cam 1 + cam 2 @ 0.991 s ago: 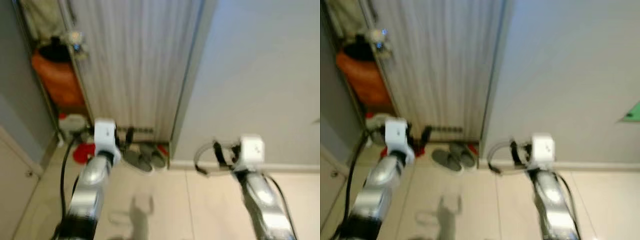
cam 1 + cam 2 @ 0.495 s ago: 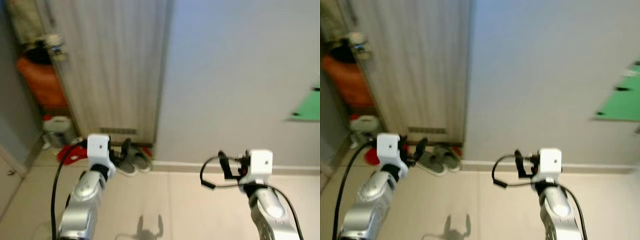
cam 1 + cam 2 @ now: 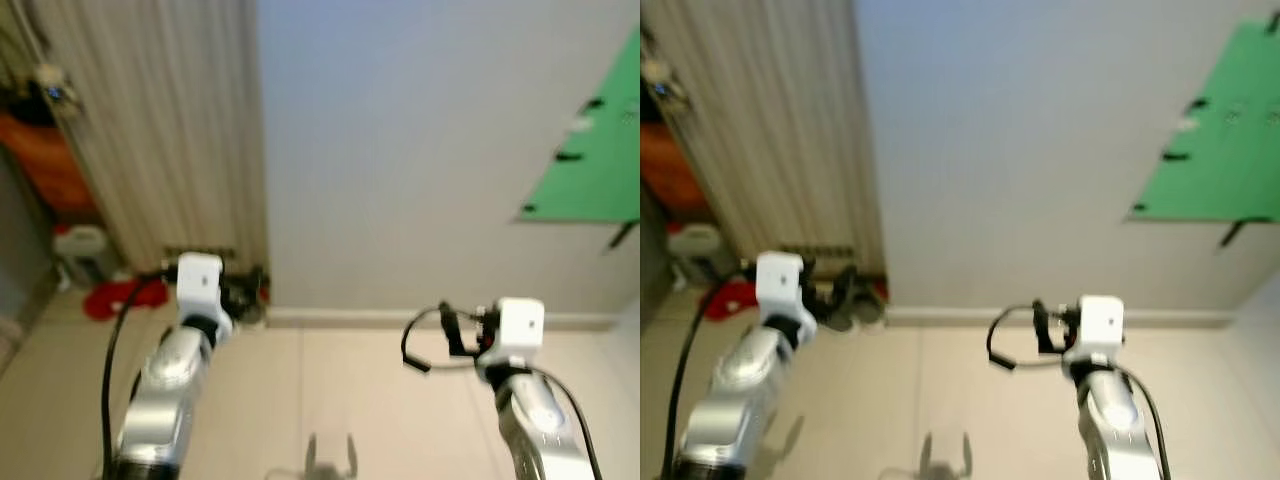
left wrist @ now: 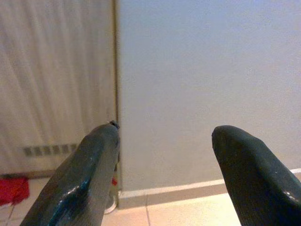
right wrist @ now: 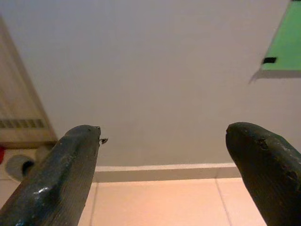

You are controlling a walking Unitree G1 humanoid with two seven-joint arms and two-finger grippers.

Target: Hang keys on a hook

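Note:
A green board (image 3: 600, 150) hangs on the pale wall at the right, with small dark pegs (image 3: 568, 155) on it, too blurred to make out. My left gripper (image 4: 164, 132) is held up before the wall beside a ribbed door and stands open, nothing between its fingers (image 4: 89, 174). My right gripper (image 5: 163, 129) is also raised toward the wall, below and left of the board, open and holding nothing. In the left eye view the left gripper (image 3: 245, 287) and the right gripper (image 3: 452, 330) stick out from their white wrist blocks.
A ribbed beige door (image 3: 150, 130) fills the left. At its foot lie grey shoes (image 3: 855, 305), a red thing (image 3: 115, 297) and a white jug (image 3: 80, 243), with an orange object (image 3: 45, 165) above. A skirting board (image 3: 400, 317) meets the beige tiled floor (image 3: 330, 400).
The camera has swung right: the door and shoes slid left and the green board came into view. Both arms keep their raised pose with fingers open.

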